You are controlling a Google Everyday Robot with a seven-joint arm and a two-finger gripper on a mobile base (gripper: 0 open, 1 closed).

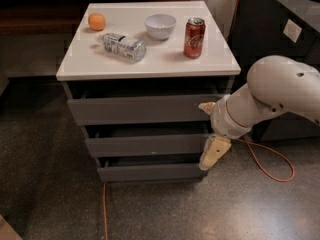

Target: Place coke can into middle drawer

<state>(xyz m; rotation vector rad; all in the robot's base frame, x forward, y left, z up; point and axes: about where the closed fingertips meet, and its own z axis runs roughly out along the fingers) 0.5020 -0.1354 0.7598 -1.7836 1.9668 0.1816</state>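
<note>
The coke can (194, 37) stands upright on the right part of the white cabinet top (100, 61), red with a silver lid. Below it, the middle drawer (145, 145) shows its flat grey front, second of three, with a dark gap above it. My gripper (210, 156) hangs at the right end of that drawer front, pointing down and to the left, at the end of the thick white arm (270, 96) that reaches in from the right. It holds nothing that I can see, and the can is well above it.
On the cabinet top also lie a clear plastic bottle (123, 46) on its side, a white bowl (160, 26) and an orange (97, 21). An orange cable (272, 161) loops on the floor at right. A dark cabinet (270, 39) stands behind the arm.
</note>
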